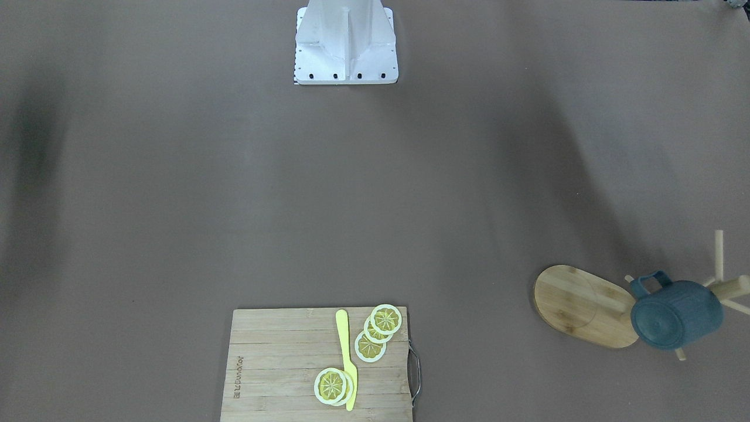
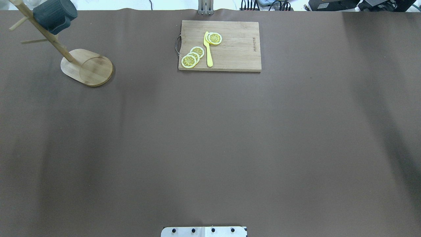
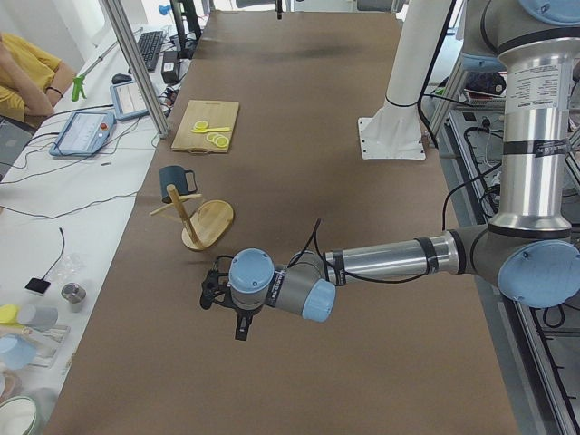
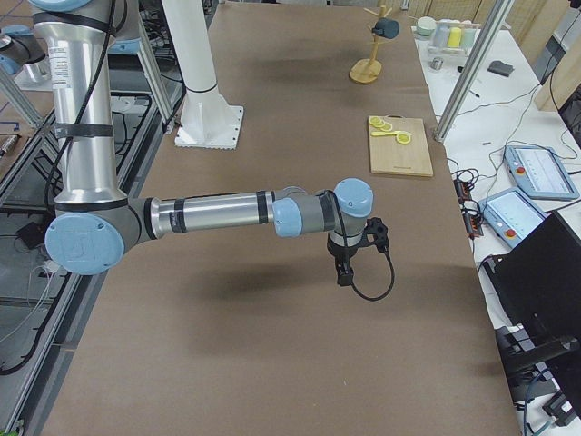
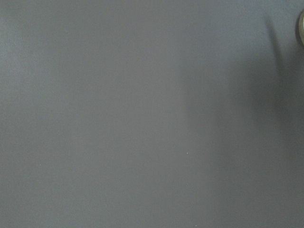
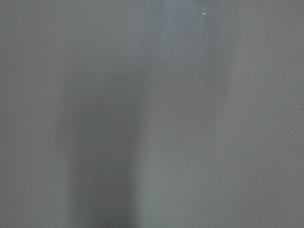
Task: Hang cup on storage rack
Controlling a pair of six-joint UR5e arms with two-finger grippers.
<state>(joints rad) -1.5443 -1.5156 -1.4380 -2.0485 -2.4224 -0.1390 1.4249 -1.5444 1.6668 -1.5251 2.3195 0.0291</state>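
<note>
Your blue-grey mug (image 1: 677, 313) hangs on the wooden mug tree (image 1: 580, 305). The left pincer (image 3: 240, 324) and right pincer (image 4: 343, 271) hover over the counter (image 1: 375, 205); you cannot tell whether either is spread

Light's soft and even from overhead, so the counter (image 2: 210, 148) only picks up wide, fuzzy shadow bands well off to either side of the cutting board (image 2: 230, 49). Fixed views look crisp. Both wrist views are flat grey murk with blurry darker streaks.
</note>
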